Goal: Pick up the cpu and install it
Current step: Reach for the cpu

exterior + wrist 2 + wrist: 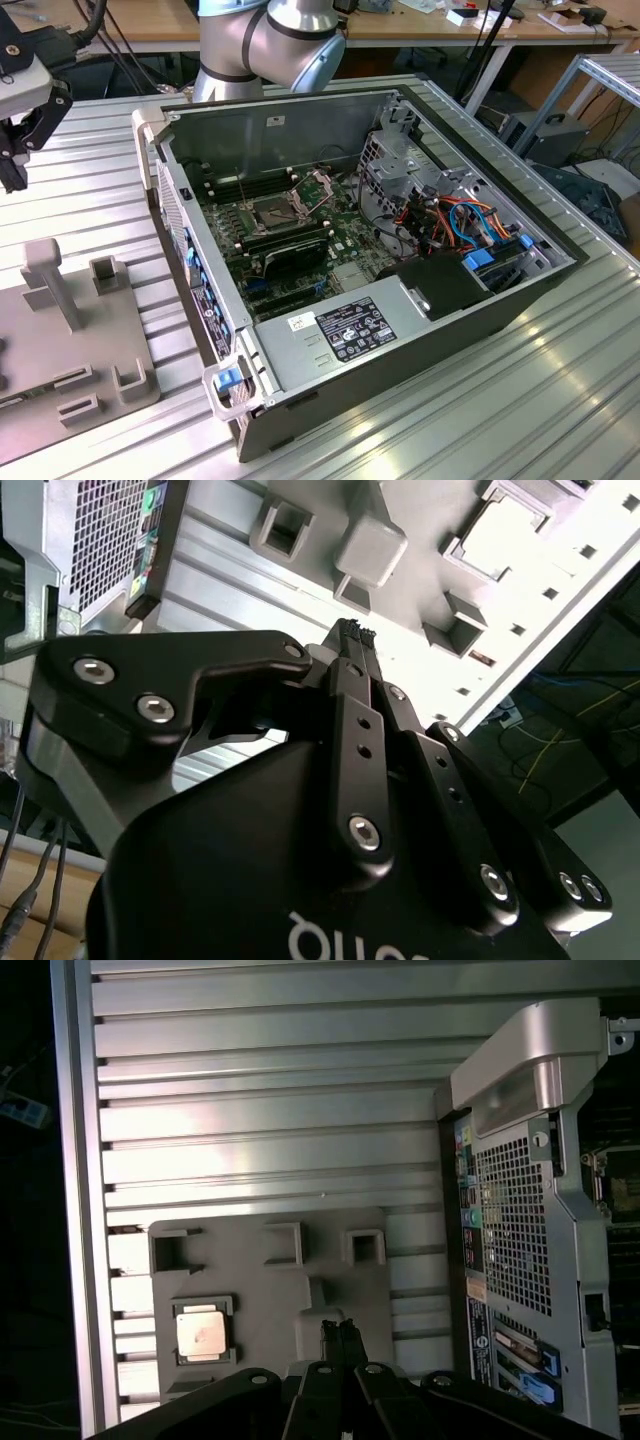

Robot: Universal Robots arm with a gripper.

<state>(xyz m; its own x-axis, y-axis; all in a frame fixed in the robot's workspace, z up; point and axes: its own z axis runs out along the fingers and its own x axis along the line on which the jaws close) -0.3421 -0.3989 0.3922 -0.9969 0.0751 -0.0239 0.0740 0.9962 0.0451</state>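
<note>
There is one cpu (203,1335). In the first wrist view it lies flat, metal lid up, in a square recess of one grey fixture plate (260,1290). The plate rests on the ribbed metal tabletop (260,1110). The same view shows three small holders in a row on the plate, on the far side of the cpu.

The jaws are pressed together and hold nothing. In both wrist views the two black fingertips (332,1332) touch each other along their length. They hang over the fixture plate and do not touch it. The cpu is near them but apart, with a bare piece of plate between. In the second wrist view the closed fingertips (350,638) point toward the plate.

One computer case (330,400) lies open on the tabletop, just beside the plate, toward the exterior view's right. Inside it there is one motherboard (300,250) with one cpu socket (272,210). The metal frame (313,185) of the socket stands lifted up. In the case I see also one grey power supply box (350,330) with a label, and one bundle of orange cables (455,215).

In the exterior view one upright grey post (50,280) stands on the plate. The arm (270,40) rises behind the case.
</note>
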